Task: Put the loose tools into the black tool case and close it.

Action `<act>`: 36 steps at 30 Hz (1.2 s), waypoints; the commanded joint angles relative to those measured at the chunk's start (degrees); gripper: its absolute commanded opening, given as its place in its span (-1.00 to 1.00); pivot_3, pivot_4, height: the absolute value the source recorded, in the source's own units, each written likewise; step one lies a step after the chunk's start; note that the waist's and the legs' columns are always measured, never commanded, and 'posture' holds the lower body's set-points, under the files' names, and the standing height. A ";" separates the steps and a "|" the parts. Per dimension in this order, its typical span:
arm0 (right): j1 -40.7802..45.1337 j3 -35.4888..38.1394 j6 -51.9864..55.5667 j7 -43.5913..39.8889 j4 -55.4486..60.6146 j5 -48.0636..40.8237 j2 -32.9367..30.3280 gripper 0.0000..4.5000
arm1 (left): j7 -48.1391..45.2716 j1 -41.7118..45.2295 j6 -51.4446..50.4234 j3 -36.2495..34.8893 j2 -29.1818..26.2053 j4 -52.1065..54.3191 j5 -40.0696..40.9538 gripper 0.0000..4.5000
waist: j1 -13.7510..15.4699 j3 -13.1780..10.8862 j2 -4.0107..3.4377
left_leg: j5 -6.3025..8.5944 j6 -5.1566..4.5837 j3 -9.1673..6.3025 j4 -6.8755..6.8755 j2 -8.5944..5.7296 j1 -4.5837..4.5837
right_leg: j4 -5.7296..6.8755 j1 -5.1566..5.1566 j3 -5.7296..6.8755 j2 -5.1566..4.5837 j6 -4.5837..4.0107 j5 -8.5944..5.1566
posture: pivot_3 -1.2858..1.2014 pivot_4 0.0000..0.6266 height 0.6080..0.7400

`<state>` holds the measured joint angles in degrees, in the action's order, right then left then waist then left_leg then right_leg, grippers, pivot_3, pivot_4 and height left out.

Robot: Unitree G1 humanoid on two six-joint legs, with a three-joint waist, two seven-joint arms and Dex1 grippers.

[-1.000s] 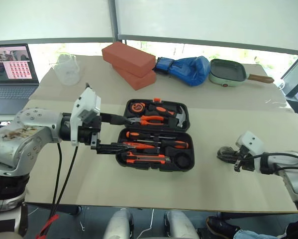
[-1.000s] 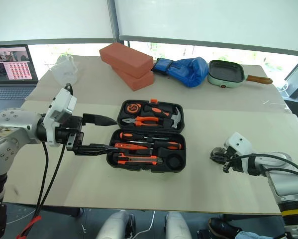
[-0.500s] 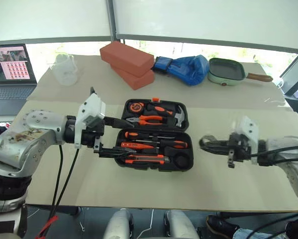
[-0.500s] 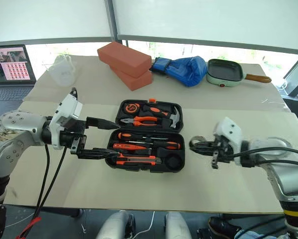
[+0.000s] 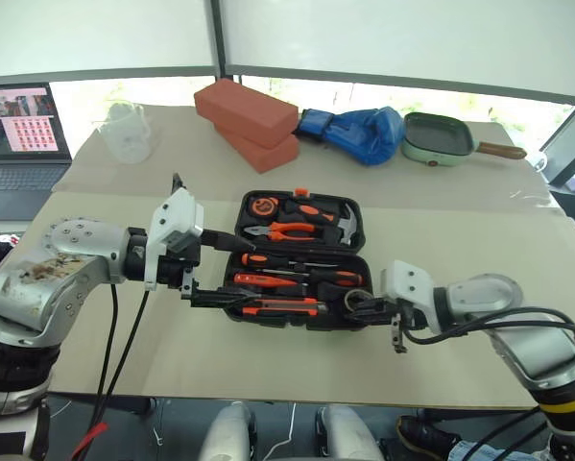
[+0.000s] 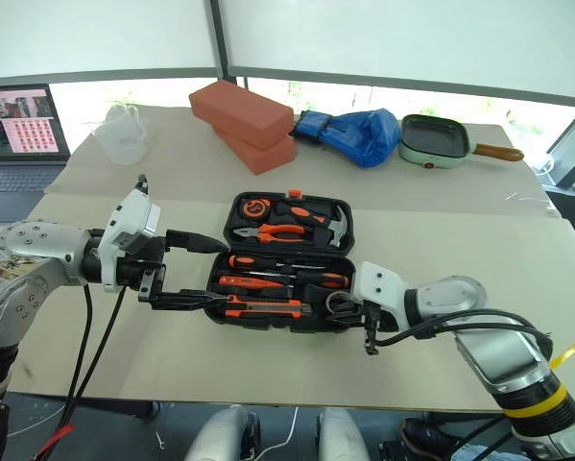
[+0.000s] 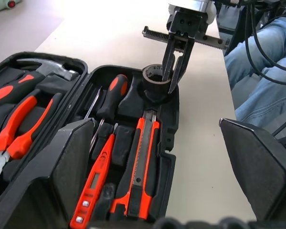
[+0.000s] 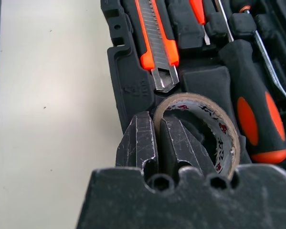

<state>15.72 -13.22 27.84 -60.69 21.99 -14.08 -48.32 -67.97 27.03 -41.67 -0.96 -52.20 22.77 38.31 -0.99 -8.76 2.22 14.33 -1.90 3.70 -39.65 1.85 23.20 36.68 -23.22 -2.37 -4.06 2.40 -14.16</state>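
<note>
Black tool case — orange-and-black utility knife — dark grey tape roll.

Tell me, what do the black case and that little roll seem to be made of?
The tool case looks like matte moulded plastic, judging by its shaped tool slots. The tape roll, pinched at its wall by the right gripper, seems dark glossy tape on a printed, probably cardboard, core.

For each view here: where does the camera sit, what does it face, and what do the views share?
Head views: above, looking down over the table, the open tool case and both arms.
Left wrist: along the left gripper across the case, facing the right gripper.
Right wrist: behind the right gripper's shut fingers, pinching the tape roll.
All show the utility knife.
</note>
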 commanded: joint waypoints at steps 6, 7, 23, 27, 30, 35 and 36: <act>-0.27 -1.46 -0.11 0.01 1.94 1.16 0.81 -0.96 | 0.36 0.75 1.41 -0.57 -0.43 0.48 -0.55 1.00 | -0.01 0.00 0.01 | -0.01 0.01 0.00 -0.01 0.06 -0.02 | 0.05 -0.01 -0.01 0.06 -0.06 0.01 | 0.03 -0.52 0.98; 0.15 -1.42 0.26 0.41 2.19 1.23 1.15 -0.96 | 0.44 0.82 1.43 -0.42 -0.28 0.51 -0.57 1.00 | -0.01 0.00 0.01 | -0.01 0.01 0.00 -0.01 0.06 -0.02 | 0.05 -0.02 -0.01 0.06 -0.06 0.01 | 0.03 -0.52 0.98; 2.43 0.40 2.38 0.04 4.20 1.13 0.05 -0.96 | 0.26 3.31 2.80 0.85 1.30 -1.76 -1.98 1.00 | 0.49 -0.05 -0.01 | 0.00 0.01 0.01 -0.01 -0.08 0.21 | 0.05 -0.19 0.01 -0.13 0.02 -0.03 | 0.03 -0.52 0.98; 0.52 -1.34 -0.31 -0.88 0.68 4.24 -2.42 -0.96 | -0.42 2.72 3.46 1.39 1.15 -1.81 -2.66 1.00 | 0.54 -0.06 -0.02 | 0.00 0.01 0.00 0.00 -0.09 0.21 | 0.05 -0.19 0.02 -0.15 0.02 -0.03 | 0.03 -0.52 0.98; 0.14 -1.38 0.53 -1.33 0.61 3.17 -2.23 -0.96 | -0.73 2.97 3.65 1.54 1.18 -2.04 -2.83 1.00 | 0.61 -0.06 -0.02 | 0.00 0.01 0.00 0.00 -0.11 0.21 | 0.04 -0.19 0.02 -0.16 0.03 -0.03 | 0.03 -0.52 0.98; 0.11 -2.09 1.85 -1.18 2.20 1.95 -0.84 -0.25 | -0.88 3.06 4.38 2.00 1.28 -2.55 -3.12 1.00 | 0.80 -0.06 -0.02 | 0.00 0.01 0.00 0.00 -0.12 0.21 | 0.03 -0.17 0.02 -0.17 0.04 -0.04 | 0.03 -0.52 0.98; 0.20 -1.89 1.91 -1.19 2.72 1.92 -0.94 -0.11 | -0.83 3.05 4.42 2.05 1.33 -2.56 -3.18 1.00 | 0.83 -0.06 -0.02 | 0.00 0.00 -0.01 0.00 -0.11 0.21 | 0.03 -0.17 0.03 -0.16 0.04 -0.04 | 0.03 -0.52 0.98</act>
<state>16.56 -14.70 29.11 -60.98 22.47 -11.08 -49.22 -68.59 29.24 -38.60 1.30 -50.96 19.70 35.38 -0.16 -8.83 2.21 14.33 -1.90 3.69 -39.63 1.74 23.42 36.71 -23.39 -2.33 -4.22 2.44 -14.20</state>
